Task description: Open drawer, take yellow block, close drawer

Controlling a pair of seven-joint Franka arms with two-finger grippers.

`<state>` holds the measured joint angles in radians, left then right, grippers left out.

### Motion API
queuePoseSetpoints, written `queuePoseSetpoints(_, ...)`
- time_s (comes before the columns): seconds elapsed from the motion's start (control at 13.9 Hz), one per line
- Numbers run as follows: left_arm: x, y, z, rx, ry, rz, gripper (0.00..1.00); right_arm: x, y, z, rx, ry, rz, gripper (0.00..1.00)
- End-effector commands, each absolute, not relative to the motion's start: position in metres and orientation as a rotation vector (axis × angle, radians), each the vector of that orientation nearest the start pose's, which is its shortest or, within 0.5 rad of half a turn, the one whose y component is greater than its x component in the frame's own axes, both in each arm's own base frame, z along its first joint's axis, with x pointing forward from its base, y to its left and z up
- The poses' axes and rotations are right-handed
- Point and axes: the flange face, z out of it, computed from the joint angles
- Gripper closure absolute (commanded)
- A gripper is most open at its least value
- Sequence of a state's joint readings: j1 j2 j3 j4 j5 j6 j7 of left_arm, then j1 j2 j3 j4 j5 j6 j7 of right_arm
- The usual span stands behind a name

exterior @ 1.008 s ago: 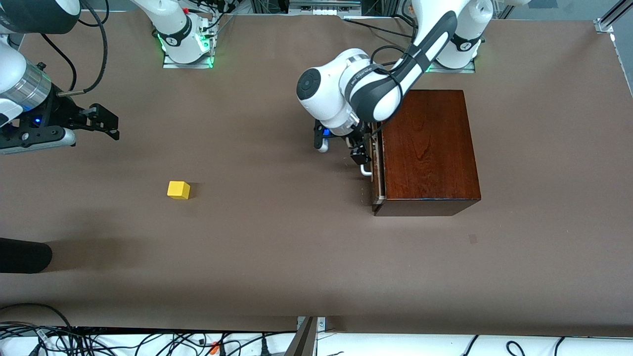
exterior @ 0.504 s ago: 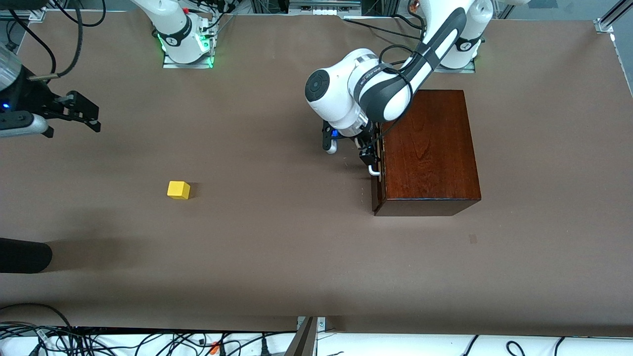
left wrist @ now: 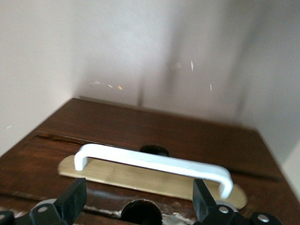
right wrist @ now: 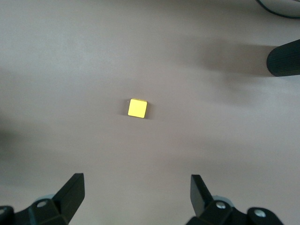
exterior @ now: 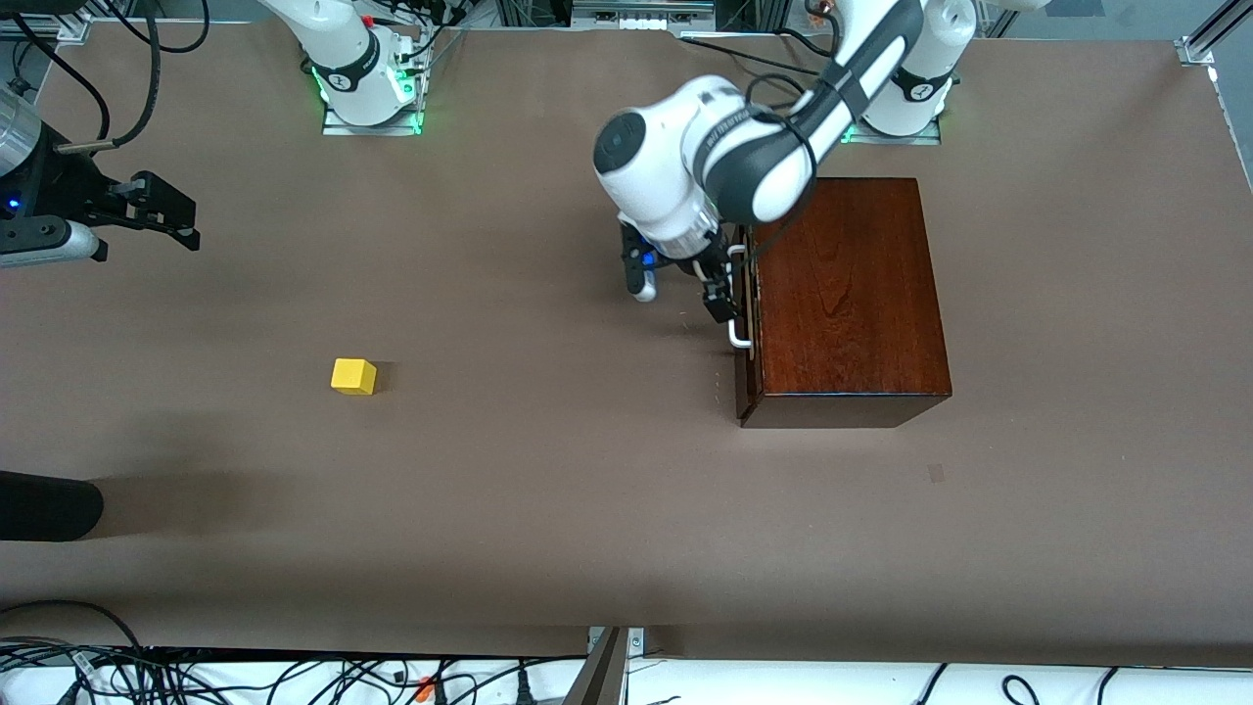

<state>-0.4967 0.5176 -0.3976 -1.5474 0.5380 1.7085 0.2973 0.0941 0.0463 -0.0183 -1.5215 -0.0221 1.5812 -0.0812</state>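
Observation:
The drawer (exterior: 746,323) of the dark wooden box (exterior: 842,294) sits shut, flush with the box. Its white handle (exterior: 740,338) faces the right arm's end of the table. My left gripper (exterior: 722,294) is open right in front of the handle. In the left wrist view the handle (left wrist: 154,161) lies just ahead of my open left gripper (left wrist: 139,199), not between the fingers. The yellow block (exterior: 353,376) rests on the table toward the right arm's end. My right gripper (exterior: 166,211) is open and empty in the air there. The right wrist view shows the block (right wrist: 138,108) ahead of my right gripper (right wrist: 136,190).
A black cylinder (exterior: 49,506) pokes in at the table edge at the right arm's end, nearer to the front camera than the block. It also shows in the right wrist view (right wrist: 283,58). Cables (exterior: 294,676) run along the table's near edge.
The drawer, slightly open a second ago, has been pushed shut by the left gripper. The right gripper has drawn away from the block toward the table's end.

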Motion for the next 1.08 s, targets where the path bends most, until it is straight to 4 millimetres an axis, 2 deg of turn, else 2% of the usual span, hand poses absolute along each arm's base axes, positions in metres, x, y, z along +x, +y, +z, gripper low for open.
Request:
queuePoseSetpoints(0.0,0.473,-0.476,0.4,-2.327,1.483,0.108,0.0,0.57,0.041,0.628,-3.153,-0.225,-0.012,0.0)
queuePoseSetpoints(0.14,0.478,-0.473,0.444,-2.544,1.283,0.045,0.0,0.57,0.039,0.628,-3.15,-0.217,-0.012,0.0)
queuePoseSetpoints(0.22,0.477,-0.469,0.467,-2.598,1.208,-0.003,0.0,0.57,0.039,0.628,-3.15,-0.217,-0.012,0.0)
queuePoseSetpoints(0.36,0.482,-0.444,0.513,-2.696,1.023,-0.067,0.0,0.57,0.039,0.628,-3.15,-0.215,-0.01,0.0)
queuePoseSetpoints(0.5,0.496,-0.406,0.547,-2.858,0.749,-0.08,0.0,0.57,0.04,0.628,-3.149,-0.215,-0.015,0.0)
queuePoseSetpoints(0.58,0.507,-0.379,0.565,-2.918,0.639,-0.081,0.0,0.57,0.04,0.628,-3.149,-0.213,-0.015,0.0)
queuePoseSetpoints(0.72,0.523,-0.329,0.582,-2.982,0.492,-0.016,0.0,0.57,0.039,0.628,-3.139,-0.205,-0.005,0.0)
queuePoseSetpoints(0.79,0.528,-0.311,0.59,-3.006,0.442,-0.007,0.0,0.569,0.038,0.628,-3.108,-0.19,0.0,0.0)
queuePoseSetpoints(0.94,0.54,-0.275,0.602,-3.028,0.344,-0.015,0.0,0.563,0.02,0.626,-3.061,-0.125,0.061,0.0)
queuePoseSetpoints(1.01,0.542,-0.257,0.615,-3.045,0.295,-0.035,0.0,0.56,0.02,0.626,-3.054,-0.123,0.07,0.0)
